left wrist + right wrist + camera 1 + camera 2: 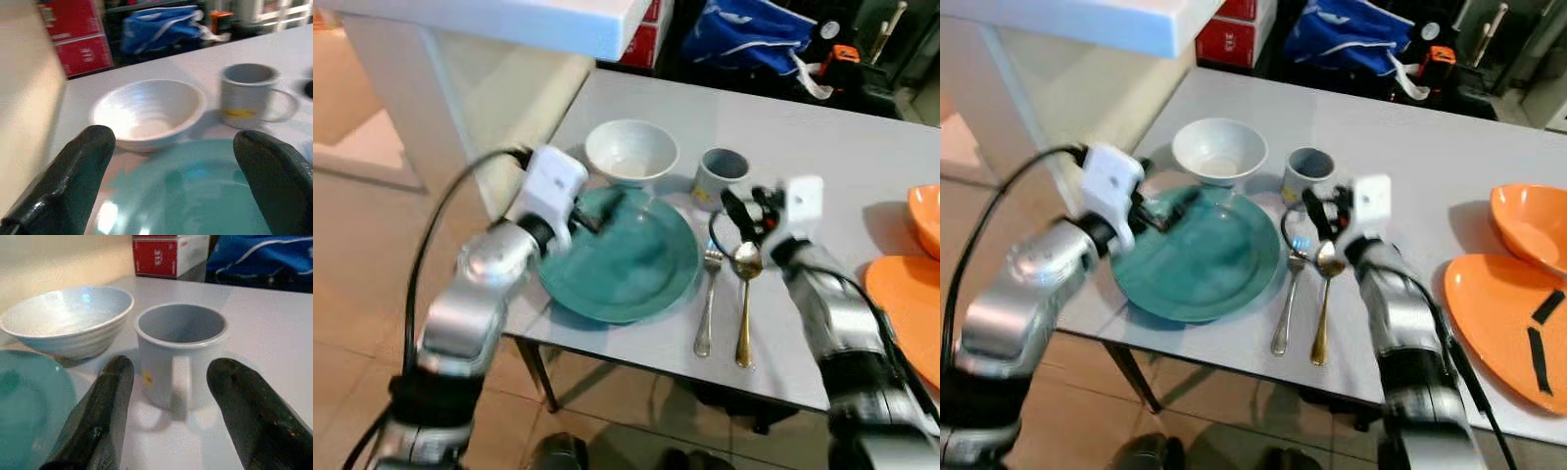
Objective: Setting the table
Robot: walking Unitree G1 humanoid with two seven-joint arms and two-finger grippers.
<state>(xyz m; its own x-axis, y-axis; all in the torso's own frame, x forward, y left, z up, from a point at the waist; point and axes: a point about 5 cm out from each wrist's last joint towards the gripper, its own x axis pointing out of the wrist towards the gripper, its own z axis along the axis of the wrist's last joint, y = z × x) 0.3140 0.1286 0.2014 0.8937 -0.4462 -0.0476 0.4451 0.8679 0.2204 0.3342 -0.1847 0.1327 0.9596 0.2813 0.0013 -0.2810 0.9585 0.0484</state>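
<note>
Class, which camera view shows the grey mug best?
The right wrist view: the grey mug is close, centred and sharp between the open right gripper fingers. Both eye views show it small; the left wrist view shows it off to one side.

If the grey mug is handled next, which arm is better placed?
Probably the right. The right pincer is open just beside the grey enamel mug, whose handle faces its fingers in the right wrist view. The left pincer hovers open over the round teal plate, farther away.
</note>
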